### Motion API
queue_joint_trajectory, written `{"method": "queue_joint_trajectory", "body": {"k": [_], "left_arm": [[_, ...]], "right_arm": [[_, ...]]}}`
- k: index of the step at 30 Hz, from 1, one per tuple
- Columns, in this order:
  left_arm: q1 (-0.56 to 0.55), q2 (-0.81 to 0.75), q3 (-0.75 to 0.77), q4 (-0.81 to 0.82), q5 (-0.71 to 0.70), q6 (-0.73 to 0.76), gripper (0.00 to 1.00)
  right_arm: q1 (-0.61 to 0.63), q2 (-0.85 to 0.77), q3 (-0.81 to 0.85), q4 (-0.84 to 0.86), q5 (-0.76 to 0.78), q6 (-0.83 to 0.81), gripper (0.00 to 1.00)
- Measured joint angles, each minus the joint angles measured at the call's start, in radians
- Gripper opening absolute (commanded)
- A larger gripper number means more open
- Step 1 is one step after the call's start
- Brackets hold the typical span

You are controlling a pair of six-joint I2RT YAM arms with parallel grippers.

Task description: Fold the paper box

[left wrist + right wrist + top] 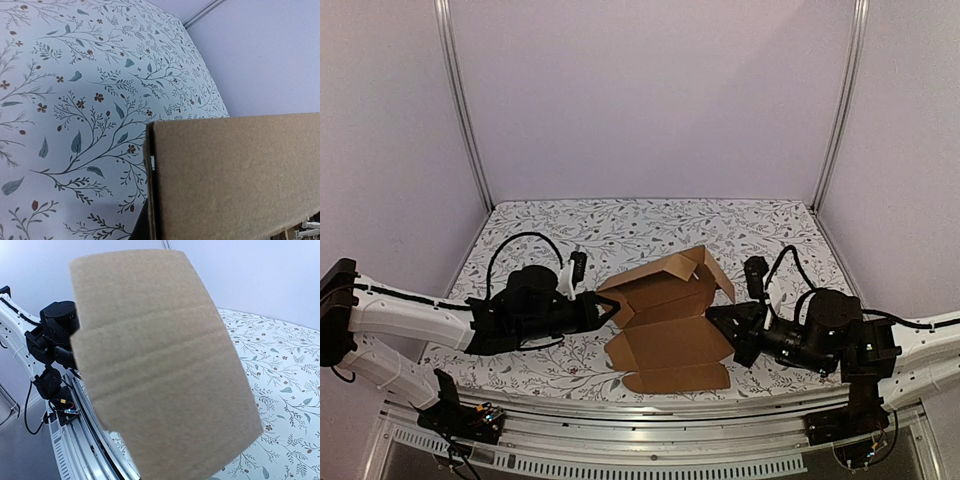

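Note:
The paper box (665,320) is a plain brown cardboard piece, partly folded, held open above the middle of the floral table. Its far flaps stand up and a flat panel hangs toward the near edge. My left gripper (612,305) is at the box's left wall, shut on the cardboard. In the left wrist view that wall (235,180) fills the lower right and hides the fingers. My right gripper (722,325) is at the box's right edge, shut on a flap. In the right wrist view this creased flap (160,370) covers the fingers and hangs above the table.
The floral tablecloth (620,225) runs back to the white walls and corner posts. A metal rail (620,425) lines the near edge, with both arm bases on it. The left arm's base (52,340) shows in the right wrist view, behind the flap.

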Motion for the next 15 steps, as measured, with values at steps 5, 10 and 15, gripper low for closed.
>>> {"method": "queue_joint_trajectory", "body": {"k": [5,10,15], "left_arm": [[0.000,0.000,0.000,0.011,0.023,-0.008,0.00],[0.000,0.000,0.000,0.026,0.047,-0.014,0.00],[0.002,0.000,0.000,0.031,0.069,-0.015,0.00]], "right_arm": [[0.000,-0.003,0.000,0.056,0.006,-0.019,0.00],[0.000,0.009,0.000,0.100,0.005,-0.037,0.00],[0.000,0.036,0.005,0.122,0.011,-0.055,0.00]]}}
